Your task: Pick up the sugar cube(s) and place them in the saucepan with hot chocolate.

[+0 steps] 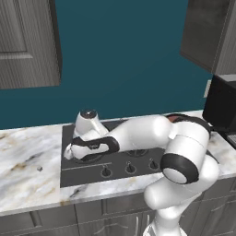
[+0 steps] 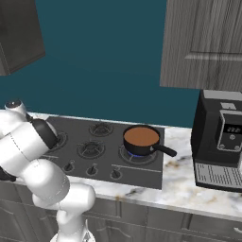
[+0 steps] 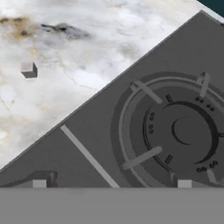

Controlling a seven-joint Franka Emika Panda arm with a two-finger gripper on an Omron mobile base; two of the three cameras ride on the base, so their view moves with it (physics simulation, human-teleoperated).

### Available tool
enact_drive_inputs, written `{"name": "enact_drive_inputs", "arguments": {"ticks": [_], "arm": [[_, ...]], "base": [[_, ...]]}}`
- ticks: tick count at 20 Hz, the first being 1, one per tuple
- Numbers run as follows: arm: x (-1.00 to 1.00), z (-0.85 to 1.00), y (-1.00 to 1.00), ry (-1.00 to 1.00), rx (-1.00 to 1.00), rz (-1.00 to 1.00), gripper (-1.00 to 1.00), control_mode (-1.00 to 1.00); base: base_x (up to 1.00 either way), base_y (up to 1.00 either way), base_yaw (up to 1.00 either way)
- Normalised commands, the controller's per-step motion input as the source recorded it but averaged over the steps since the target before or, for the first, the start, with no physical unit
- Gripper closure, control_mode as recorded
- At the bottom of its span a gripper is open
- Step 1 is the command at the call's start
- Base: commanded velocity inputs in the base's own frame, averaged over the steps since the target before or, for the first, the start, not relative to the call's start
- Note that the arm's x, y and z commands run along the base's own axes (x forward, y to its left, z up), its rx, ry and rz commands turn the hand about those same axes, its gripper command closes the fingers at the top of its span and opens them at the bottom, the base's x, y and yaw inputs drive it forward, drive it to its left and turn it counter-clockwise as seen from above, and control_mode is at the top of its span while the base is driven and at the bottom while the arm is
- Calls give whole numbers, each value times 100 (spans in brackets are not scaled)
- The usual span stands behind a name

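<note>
Reaching across the stove (image 1: 115,156) in the left base view, the white arm hung over the rear left burner, while a pale sugar cube (image 1: 39,168) lay alone on the marble counter (image 1: 27,184) just left of the cooktop's edge. From the right base view, the saucepan (image 2: 142,140) sat on the front right burner, filled with smooth brown hot chocolate, its black handle pointing right toward the coffee machine (image 2: 220,142); it stood well apart from the cube. In the hand view, the gripper (image 3: 112,183) stood released and empty, its two tips spread wide over a burner (image 3: 183,131), with the cube (image 3: 28,69) off on the marble beyond the cooktop's edge. A clean pick would likely call for centring the jaws over the cube and descending straight before closing
</note>
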Motion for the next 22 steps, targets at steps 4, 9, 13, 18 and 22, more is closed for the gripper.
{"name": "enact_drive_inputs", "arguments": {"ticks": [4,9,13,18,22], "arm": [[-1,0,29,-1,0,0,-100,-100],[0,8,19,4,0,1,-100,-100],[0,4,42,2,-1,2,-100,-100],[0,0,69,4,-3,4,-100,-100],[0,0,66,1,-3,4,-100,-100]], "base": [[0,0,0],[0,0,0],[0,0,0],[0,0,0],[0,0,0]]}}
